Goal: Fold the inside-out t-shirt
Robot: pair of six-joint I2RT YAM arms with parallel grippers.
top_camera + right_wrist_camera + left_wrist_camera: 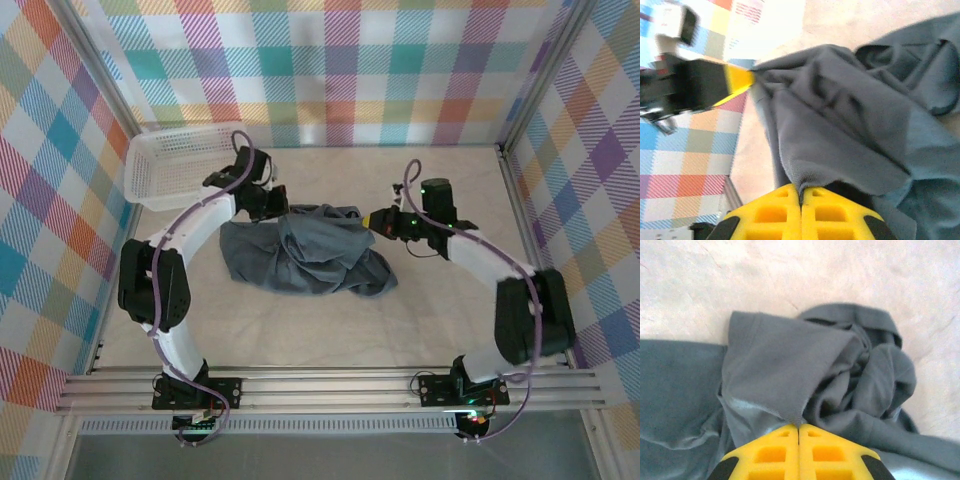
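Currently you hold two grippers: left gripper [799,427], jaws pressed together on one t-shirt [305,255] fold; right gripper [801,189], likewise pinching cloth, seemingly a hem. One t-shirt, bunched between both, central on the table [300,340]. One white basket [170,165], far left corner.

In your left wrist view the t-shirt [780,365] runs off the left and bottom edges, and the left gripper [799,427] is cropped just behind its fingertips. In the right wrist view the right gripper [801,189] is cropped the same way, the t-shirt is cut off at the right, and the left gripper's black body is blurred at upper left. With the folds this bunched, you can't tell collar from sleeve.
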